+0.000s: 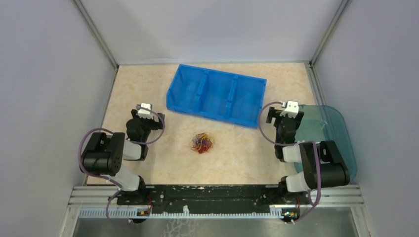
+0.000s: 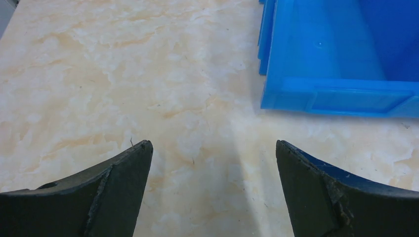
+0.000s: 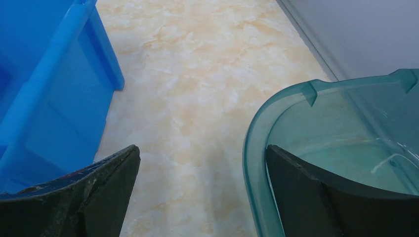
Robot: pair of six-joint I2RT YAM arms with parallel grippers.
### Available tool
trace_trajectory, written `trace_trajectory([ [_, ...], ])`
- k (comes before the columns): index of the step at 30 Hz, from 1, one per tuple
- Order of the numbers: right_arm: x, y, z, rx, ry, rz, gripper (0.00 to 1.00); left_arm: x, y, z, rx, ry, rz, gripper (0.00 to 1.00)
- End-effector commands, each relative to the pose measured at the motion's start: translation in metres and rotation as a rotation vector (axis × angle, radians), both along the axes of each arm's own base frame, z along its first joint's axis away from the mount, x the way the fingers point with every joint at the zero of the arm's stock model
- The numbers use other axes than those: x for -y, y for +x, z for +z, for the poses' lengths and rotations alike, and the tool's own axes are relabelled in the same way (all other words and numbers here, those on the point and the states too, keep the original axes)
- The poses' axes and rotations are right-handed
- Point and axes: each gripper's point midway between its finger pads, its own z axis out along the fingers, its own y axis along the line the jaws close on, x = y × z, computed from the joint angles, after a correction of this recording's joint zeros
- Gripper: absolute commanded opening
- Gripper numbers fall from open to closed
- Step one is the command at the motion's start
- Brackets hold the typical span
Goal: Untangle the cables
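From above, the cables (image 1: 203, 142) lie in one small tangled heap near the middle of the table (image 1: 237, 163). The blue bin (image 1: 217, 95) sits apart from them, toward the far edge.

The left wrist view shows the left claw (image 2: 212, 148) spread apart over bare table, holding nothing.

In the right wrist view the right claw (image 3: 202, 150) is spread apart too, between the bin and a see-through green tray (image 3: 254, 143).

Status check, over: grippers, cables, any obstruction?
Left gripper open, empty. Right gripper open, empty, by teal tray. Cables one tangled clump mid-table, neither arm touching. Nothing blocking it; blue bin behind.
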Motion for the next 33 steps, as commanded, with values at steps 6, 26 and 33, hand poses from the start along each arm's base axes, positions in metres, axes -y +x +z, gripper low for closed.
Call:
trace_trajectory([
  [6,-0.004,0.009,0.014,0.048,0.014,0.016,0.99,-0.002,0.005,0.011,0.04,-0.012,0.007,1.0],
  [26,0.023,-0.014,0.063,-0.151,0.266,-0.286,0.99,0.007,0.014,0.06,-0.152,0.059,-0.075,1.0],
  [33,-0.024,-0.022,0.138,0.017,0.468,0.0,0.99,0.012,0.004,0.113,-0.196,-0.011,-0.087,1.0],
])
